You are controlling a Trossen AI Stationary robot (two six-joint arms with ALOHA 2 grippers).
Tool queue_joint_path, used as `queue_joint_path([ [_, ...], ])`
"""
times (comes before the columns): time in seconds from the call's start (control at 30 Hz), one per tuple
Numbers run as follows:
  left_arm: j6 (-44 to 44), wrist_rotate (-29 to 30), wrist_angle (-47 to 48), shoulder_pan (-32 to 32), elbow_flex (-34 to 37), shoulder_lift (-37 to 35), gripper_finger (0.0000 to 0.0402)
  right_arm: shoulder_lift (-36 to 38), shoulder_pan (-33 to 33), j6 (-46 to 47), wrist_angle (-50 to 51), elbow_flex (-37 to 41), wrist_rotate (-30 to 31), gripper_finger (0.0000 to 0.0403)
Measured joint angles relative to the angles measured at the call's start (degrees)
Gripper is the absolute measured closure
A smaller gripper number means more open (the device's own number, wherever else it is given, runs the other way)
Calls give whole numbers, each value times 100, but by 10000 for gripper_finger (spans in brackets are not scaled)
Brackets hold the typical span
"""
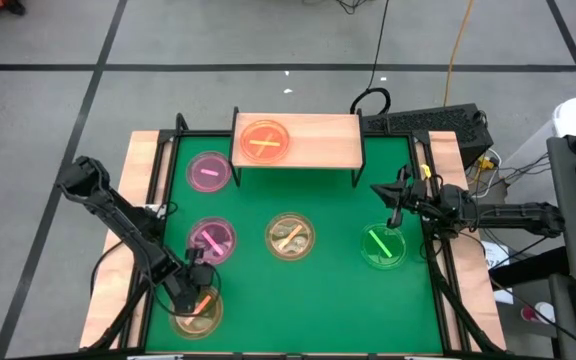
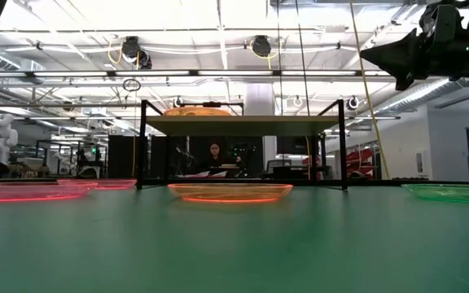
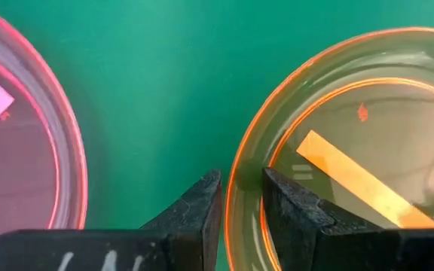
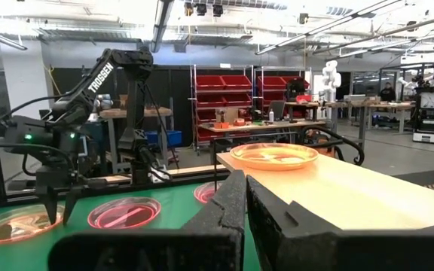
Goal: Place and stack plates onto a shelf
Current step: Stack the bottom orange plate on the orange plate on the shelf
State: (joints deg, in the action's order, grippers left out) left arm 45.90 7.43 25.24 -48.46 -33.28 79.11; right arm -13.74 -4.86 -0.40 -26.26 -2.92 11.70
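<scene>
The light-wood shelf (image 1: pixel 313 142) stands at the table's far edge, with one orange plate (image 1: pixel 264 141) resting flat on its left half. Five plates lie flat on the green table: two pink (image 1: pixel 209 172) (image 1: pixel 211 239), an amber one (image 1: pixel 290 236) in the middle, a green one (image 1: pixel 383 246) on the right and an amber one (image 1: pixel 196 312) near the near-left corner. My left gripper (image 1: pixel 197 292) is down at that near-left amber plate (image 3: pixel 353 150), part open around its rim. My right gripper (image 1: pixel 395 207) hangs shut, raised above the table just beyond the green plate. My left gripper straddles the near-left amber plate's rim (image 3: pixel 236 192), one finger (image 3: pixel 198 207) outside the dish and the other finger (image 3: pixel 296 211) inside it. The fingers come from above, pointing down. The plate lies flat on the table.
The shelf's right half (image 1: pixel 328 140) is bare wood. A black frame (image 1: pixel 168 160) and wooden borders run around the green mat. Open green surface lies between the middle amber plate and the near edge. In the low view a person (image 2: pixel 215 155) sits far behind the shelf.
</scene>
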Motion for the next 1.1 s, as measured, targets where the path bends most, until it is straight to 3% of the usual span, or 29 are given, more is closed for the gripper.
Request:
queue_joint_path([
  [0.17, 110, -82, -58, 1, 148, -24, 309, 0, 0, 1, 37, 2, 0, 403],
  [0.43, -64, -282, -309, 56, 172, -222, 392, 0, 0, 21, 170, 2, 4, 403],
  [0.8, 106, 229, -681, 587, 182, -1052, 397, 2, 0, 22, 168, 2, 7, 403],
  [1.1, -254, 888, -886, 1481, 180, -2125, 397, 2, 0, 22, 168, 2, 13, 403],
])
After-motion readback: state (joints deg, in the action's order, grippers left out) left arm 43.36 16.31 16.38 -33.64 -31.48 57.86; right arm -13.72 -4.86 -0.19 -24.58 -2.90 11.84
